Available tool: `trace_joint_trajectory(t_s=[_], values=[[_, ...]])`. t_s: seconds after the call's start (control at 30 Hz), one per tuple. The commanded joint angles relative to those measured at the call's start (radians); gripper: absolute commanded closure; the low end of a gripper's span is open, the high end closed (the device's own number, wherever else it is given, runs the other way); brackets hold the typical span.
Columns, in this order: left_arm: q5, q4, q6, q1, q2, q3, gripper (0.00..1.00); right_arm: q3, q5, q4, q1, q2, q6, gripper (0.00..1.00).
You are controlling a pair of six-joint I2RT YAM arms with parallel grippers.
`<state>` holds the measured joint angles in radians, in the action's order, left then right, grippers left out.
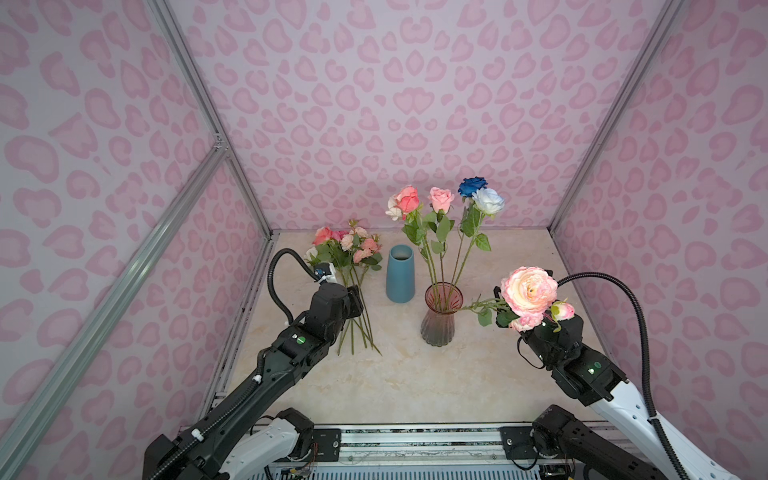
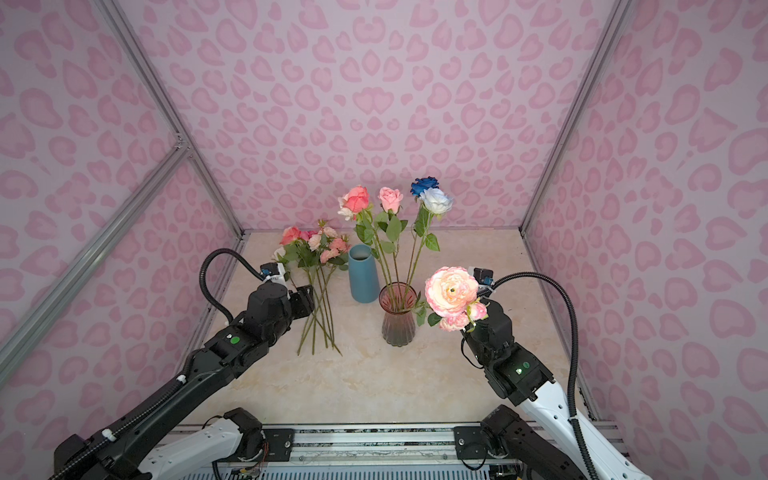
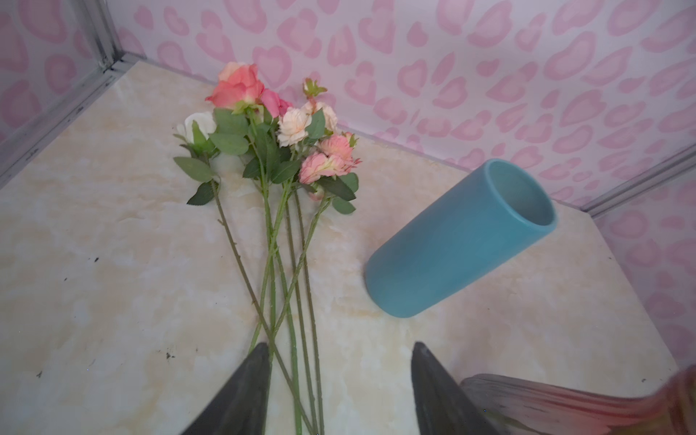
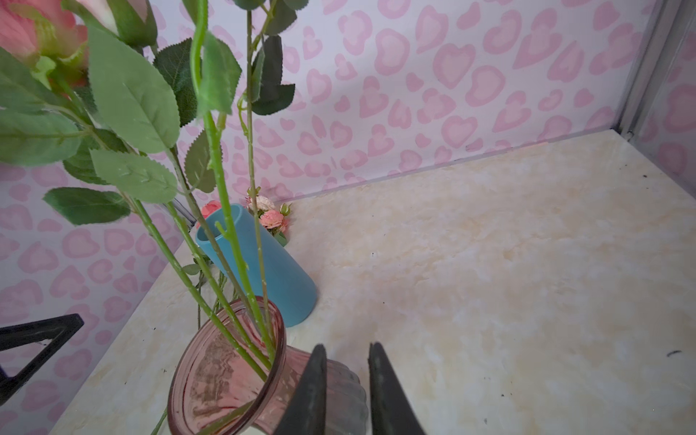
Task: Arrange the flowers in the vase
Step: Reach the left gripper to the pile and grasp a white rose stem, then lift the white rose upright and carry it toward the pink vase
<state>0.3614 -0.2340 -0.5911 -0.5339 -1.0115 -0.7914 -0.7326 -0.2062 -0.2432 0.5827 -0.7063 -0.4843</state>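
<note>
both arms reach in from the near rail: the left arm (image 1: pixel 291 353) stretched forward, the right arm (image 1: pixel 582 365) bent, its wrist beside the glass vase (image 1: pixel 436 328). in both top views the peony spray (image 1: pixel 528 291), one big pink-and-cream bloom with two small buds, hides that arm's fingers. its stem runs sideways to the vase rim.

only the right wrist view shows the right gripper (image 4: pixel 346 346): jaws a narrow slit apart with nothing between them, tips just beside the vase's ribbed wall. the big bloom is out of that view.

the left wrist view alone shows the left gripper (image 3: pixel 341 344) released and spread wide. it hovers well above the stems of the loose flowers (image 3: pixel 286 226), one fingertip overlapping the outermost stem. the top views show only its back above those stems.

two vases stand on the table (image 1: pixel 415 386): the glass one nearer, the blue vase (image 1: pixel 400 274) farther and to its left. the loose bunch, about five stems, lies flat left of the blue vase, heads toward the back wall.

five blooms stand tall in the glass vase: cream bloom (image 1: pixel 392 210), coral rose (image 1: pixel 407 198), pink rose (image 1: pixel 440 198), dark blue rose (image 1: pixel 472 186), pale blue rose (image 1: pixel 488 201).
</note>
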Motion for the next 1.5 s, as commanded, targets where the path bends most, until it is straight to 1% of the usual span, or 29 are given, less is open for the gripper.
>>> trace_joint_trajectory(t_s=[0.0, 0.3, 0.47, 0.57, 0.63, 0.73, 0.9, 0.93, 0.97, 1.0, 1.03, 1.07, 1.13, 1.17, 1.2, 1.3, 1.4, 1.47], values=[[-0.066, -0.025, -0.046, 0.029, -0.052, -0.021, 0.39, 0.001, 0.046, -0.017, -0.012, 0.007, -0.009, 0.78], [-0.077, -0.068, -0.126, 0.15, -0.262, -0.087, 0.42, 0.0, 0.048, -0.022, -0.036, -0.011, 0.022, 0.76], [-0.152, -0.036, -0.171, 0.272, -0.41, -0.116, 0.44, 0.07, 0.018, -0.008, -0.067, 0.022, -0.007, 0.66], [-0.184, -0.019, -0.16, 0.321, -0.526, -0.158, 0.45, 0.108, 0.054, -0.004, -0.109, 0.044, -0.022, 0.64], [-0.211, -0.011, -0.144, 0.345, -0.6, -0.192, 0.49, 0.116, 0.078, -0.008, -0.132, 0.053, -0.027, 0.64], [-0.223, 0.002, -0.126, 0.365, -0.699, -0.236, 0.53, 0.128, 0.104, -0.013, -0.154, 0.069, -0.031, 0.64], [-0.247, 0.056, -0.099, 0.377, -0.815, -0.283, 0.55, 0.133, 0.134, -0.014, -0.174, 0.087, -0.034, 0.64], [-0.26, 0.078, -0.09, 0.378, -0.831, -0.288, 0.56, 0.133, 0.14, -0.015, -0.175, 0.086, -0.033, 0.64], [-0.266, 0.09, -0.085, 0.379, -0.842, -0.293, 0.6, 0.132, 0.143, -0.013, -0.177, 0.087, -0.033, 0.64], [-0.27, 0.098, -0.084, 0.379, -0.847, -0.294, 0.63, 0.134, 0.147, -0.013, -0.177, 0.087, -0.033, 0.64], [-0.275, 0.105, -0.078, 0.38, -0.85, -0.294, 0.7, 0.134, 0.15, -0.013, -0.178, 0.086, -0.033, 0.64], [-0.274, 0.104, -0.078, 0.379, -0.854, -0.296, 0.74, 0.136, 0.149, -0.013, -0.178, 0.087, -0.032, 0.64], [-0.267, 0.087, -0.072, 0.379, -0.858, -0.303, 0.87, 0.136, 0.151, -0.009, -0.181, 0.085, -0.032, 0.64], [-0.265, 0.081, -0.071, 0.379, -0.854, -0.304, 0.93, 0.134, 0.151, -0.008, -0.181, 0.084, -0.032, 0.64], [-0.258, 0.069, -0.073, 0.379, -0.842, -0.302, 0.96, 0.133, 0.152, -0.005, -0.182, 0.08, -0.032, 0.64], [-0.234, 0.063, -0.076, 0.379, -0.762, -0.269, 0.96, 0.127, 0.158, 0.0, -0.181, 0.074, -0.033, 0.65], [-0.2, 0.041, -0.066, 0.38, -0.637, -0.245, 0.96, 0.125, 0.162, 0.008, -0.181, 0.069, -0.037, 0.64], [-0.197, 0.028, -0.057, 0.377, -0.541, -0.233, 0.96, 0.124, 0.164, 0.018, -0.181, 0.063, -0.036, 0.65]])
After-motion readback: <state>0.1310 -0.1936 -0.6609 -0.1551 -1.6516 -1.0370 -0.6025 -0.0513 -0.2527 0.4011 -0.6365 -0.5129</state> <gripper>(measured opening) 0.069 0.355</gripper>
